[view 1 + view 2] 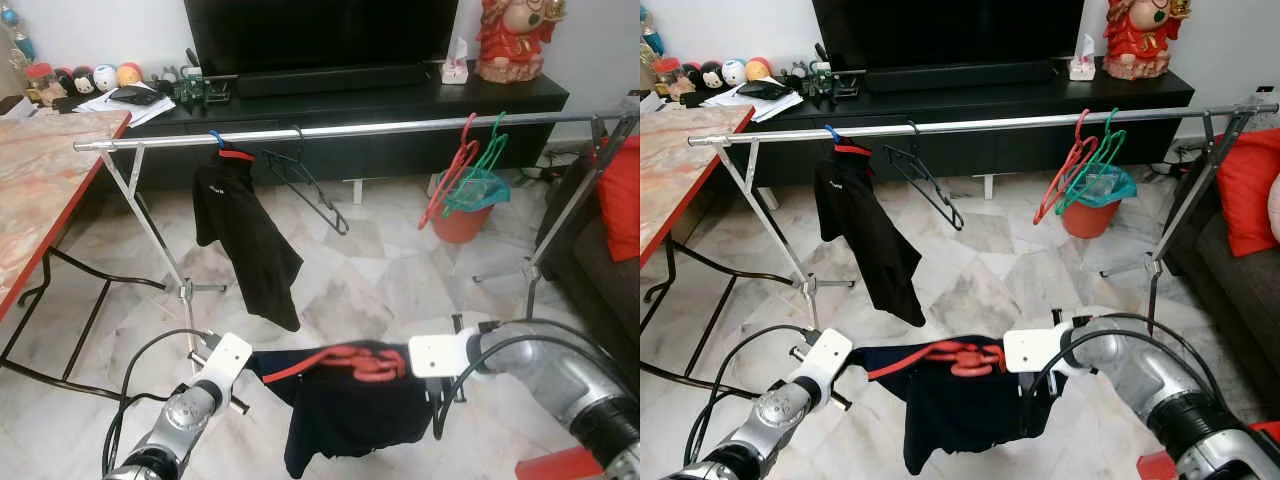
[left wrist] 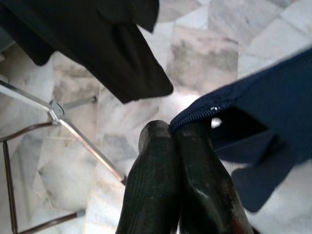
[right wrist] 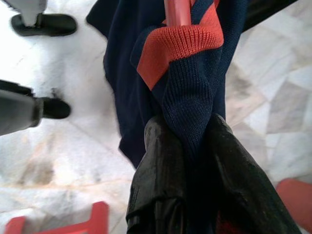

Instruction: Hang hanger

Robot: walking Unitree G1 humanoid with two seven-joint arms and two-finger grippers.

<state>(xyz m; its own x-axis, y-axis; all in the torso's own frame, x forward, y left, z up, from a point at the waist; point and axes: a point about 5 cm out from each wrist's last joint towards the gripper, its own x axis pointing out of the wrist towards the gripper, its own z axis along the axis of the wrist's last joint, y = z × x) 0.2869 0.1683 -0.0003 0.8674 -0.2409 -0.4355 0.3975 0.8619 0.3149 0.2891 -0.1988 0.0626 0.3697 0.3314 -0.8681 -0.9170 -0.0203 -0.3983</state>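
Head camera looked down over a marble floor (image 1: 390,270) toward a silver clothes rail (image 1: 380,128) running from 9 to 3 o'clock across the upper half of the view.

Left pincer (image 2: 178,134) was closed on the zippered edge of a navy garment (image 1: 350,415), at about 7 o'clock in the head view. In the left wrist view its two black fingers (image 2: 156,185) were pressed together with the cloth caught at their tips.

Right pincer (image 3: 187,129) was clamped on the same garment near its red knit collar (image 3: 178,46), at about 5 o'clock in the head view. A red hanger (image 1: 350,360) lay in the neck of the garment, spanning between the two pincers. The garment hung below, held above the floor, well short of the rail and nearer the camera.

On the rail:
- black shirt (image 1: 245,240) on a hanger at about 11 o'clock;
- empty black hanger (image 1: 305,180) just to its right, tilted;
- red hanger and green hanger (image 1: 455,175) together toward 2 o'clock.

Behind the rail stood a black TV cabinet (image 1: 400,105) with a dark screen (image 1: 320,35) and a red figurine (image 1: 515,40). An orange bucket (image 1: 462,220) with a teal liner stood on the floor at 2 o'clock. A red-edged table (image 1: 45,180) was at 9 o'clock; a red cushion (image 1: 622,195) was at 3 o'clock.
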